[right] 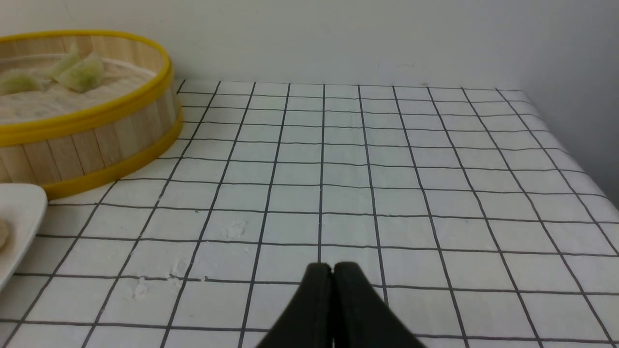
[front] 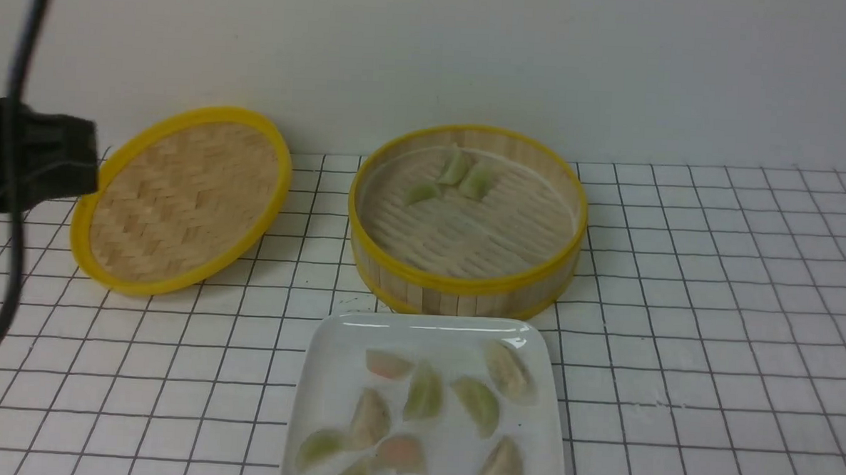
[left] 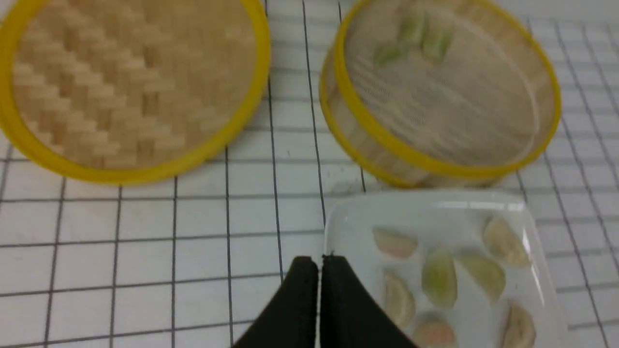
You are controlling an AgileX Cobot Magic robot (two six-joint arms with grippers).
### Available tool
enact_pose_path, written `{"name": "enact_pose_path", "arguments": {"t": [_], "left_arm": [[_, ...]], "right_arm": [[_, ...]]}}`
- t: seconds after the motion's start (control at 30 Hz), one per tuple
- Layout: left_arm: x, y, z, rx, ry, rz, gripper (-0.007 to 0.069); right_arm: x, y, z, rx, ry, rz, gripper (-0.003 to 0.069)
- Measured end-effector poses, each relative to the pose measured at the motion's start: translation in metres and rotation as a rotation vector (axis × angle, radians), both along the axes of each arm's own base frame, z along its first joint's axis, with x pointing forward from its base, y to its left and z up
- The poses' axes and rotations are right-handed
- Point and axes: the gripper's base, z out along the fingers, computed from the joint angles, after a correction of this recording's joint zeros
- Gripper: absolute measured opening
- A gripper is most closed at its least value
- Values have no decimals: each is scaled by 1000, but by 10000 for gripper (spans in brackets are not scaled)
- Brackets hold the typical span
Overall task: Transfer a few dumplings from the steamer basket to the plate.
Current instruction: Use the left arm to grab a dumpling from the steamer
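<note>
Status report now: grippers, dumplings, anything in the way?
Left gripper shut, empty, raised near the lid. Right gripper shut, empty, over cloth. Three dumplings in basket, more on plate. Lid off, aside; nothing blocks.

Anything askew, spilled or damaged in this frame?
Only the woven lid: it looks tilted, far edge raised toward the wall, not flat. Nothing spilled; dumplings sit inside the steamer basket and on the plate.

The worktop point(front: 712, 314) has a white surface ruled with a black grid. Three items rest directly on it: a woven yellow-rimmed lid point(front: 182, 198) at left, the steamer basket point(front: 464, 286) at centre, and the plate point(front: 331, 376) just in front of the basket.
</note>
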Motion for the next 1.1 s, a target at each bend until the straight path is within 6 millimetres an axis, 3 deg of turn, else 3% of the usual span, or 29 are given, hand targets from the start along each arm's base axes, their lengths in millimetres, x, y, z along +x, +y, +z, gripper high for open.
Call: {"name": "enact_pose_path", "arguments": {"t": [0.1,0.13,0.17,0.23,0.43,0.7,0.93,1.07,1.1], "left_arm": [[63,-10,-20,36,175,-132,-6],[80,-15,-25,44,220,-165,-6],[84,-17,-23,46,215,-173,-6],[120,-34,-40,66,306,-240,-6],[198,-91,-60,185,245,-353,-6],[251,-147,-99,297,148,-420,-6],[281,-161,-132,357,65,-471,13],[288,-164,-156,371,77,-499,88],[291,-165,-166,371,84,-506,140]], "right_arm": [[0,0,0,1,0,0,-13],[0,0,0,1,0,0,-13],[0,0,0,1,0,0,-13],[0,0,0,1,0,0,-13],[0,0,0,1,0,0,-13],[0,0,0,1,0,0,-13],[0,0,0,1,0,0,-13],[0,0,0,1,0,0,-13],[0,0,0,1,0,0,-13]]}}
